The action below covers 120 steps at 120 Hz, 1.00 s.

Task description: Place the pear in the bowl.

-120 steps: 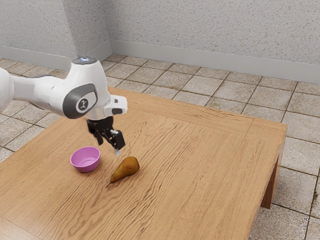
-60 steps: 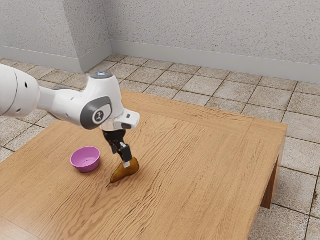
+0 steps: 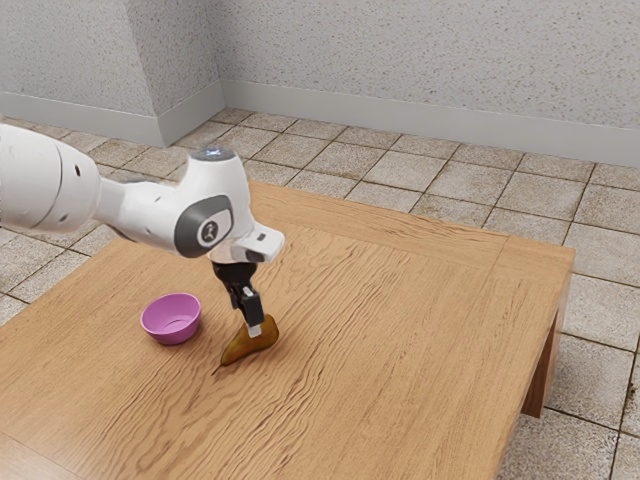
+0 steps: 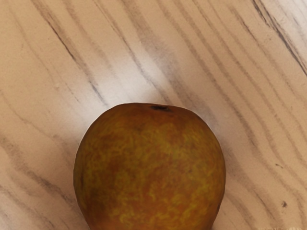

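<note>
Pear (image 3: 240, 349) lies on its side (mottled brown) near the bowl (image 3: 171, 322).

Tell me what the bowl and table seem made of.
The bowl looks like smooth plastic, from its even pink-purple color, though glazed ceramic is possible. The table looks like wood with a satin finish: dark grain and a pale glare.

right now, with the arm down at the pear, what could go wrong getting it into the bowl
The end effector is right at the pear, which lies on its side on the table; its smooth, rounded body might roll or slip if gripped off-centre.

The pear looks about as long as the bowl is wide, so it could catch on the rim and perhaps tip the bowl.

The bowl stands close by, so a low sideways move might bump it.
</note>
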Available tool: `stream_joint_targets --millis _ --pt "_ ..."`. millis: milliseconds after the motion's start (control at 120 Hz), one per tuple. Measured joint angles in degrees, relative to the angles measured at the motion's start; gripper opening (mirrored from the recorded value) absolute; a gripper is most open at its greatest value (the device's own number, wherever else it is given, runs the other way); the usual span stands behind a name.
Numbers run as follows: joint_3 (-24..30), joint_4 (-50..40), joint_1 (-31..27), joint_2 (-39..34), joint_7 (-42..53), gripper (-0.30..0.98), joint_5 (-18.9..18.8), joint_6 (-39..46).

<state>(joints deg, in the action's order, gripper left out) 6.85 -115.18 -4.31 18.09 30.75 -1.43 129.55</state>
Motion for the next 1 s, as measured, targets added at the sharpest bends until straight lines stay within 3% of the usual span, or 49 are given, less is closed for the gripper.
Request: stream_joint_targets --millis 1000 --pt "0.05 5.07 0.24 7.96 5.28 0.65 0.11 -0.24"
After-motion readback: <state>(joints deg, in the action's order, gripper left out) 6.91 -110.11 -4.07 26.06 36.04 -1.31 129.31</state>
